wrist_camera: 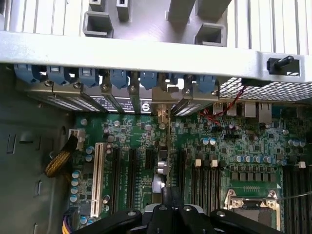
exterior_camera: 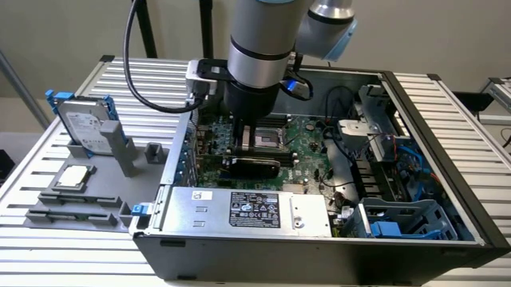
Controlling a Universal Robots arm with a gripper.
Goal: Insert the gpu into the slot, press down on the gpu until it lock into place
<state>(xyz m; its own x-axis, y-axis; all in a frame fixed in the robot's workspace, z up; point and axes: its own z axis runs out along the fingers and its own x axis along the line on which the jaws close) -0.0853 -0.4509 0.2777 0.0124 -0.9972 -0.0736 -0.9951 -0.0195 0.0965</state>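
Observation:
The gpu (exterior_camera: pixel 254 165) is a thin black card standing on edge on the green motherboard inside the open computer case. In the wrist view I see the gpu (wrist_camera: pixel 164 146) edge-on, as a narrow line running from the case's rear brackets towards my fingers. My gripper (exterior_camera: pixel 237 156) reaches straight down onto the card's top edge. The gripper (wrist_camera: pixel 168 194) is shut, its black fingertips pressed together right over that edge, with nothing between them. Whether they touch the card I cannot tell. The slot is hidden beneath the card.
A large silver box (exterior_camera: pixel 248 209) with a black-and-white label sits just in front of the card. The processor socket (wrist_camera: pixel 251 204) lies beside it. Blue bracket clips (wrist_camera: pixel 119 78) line the rear wall. Outside the case, a hard drive (exterior_camera: pixel 84 128) stands on a grey fixture. The slatted table and the case's side fill the exterior view's right.

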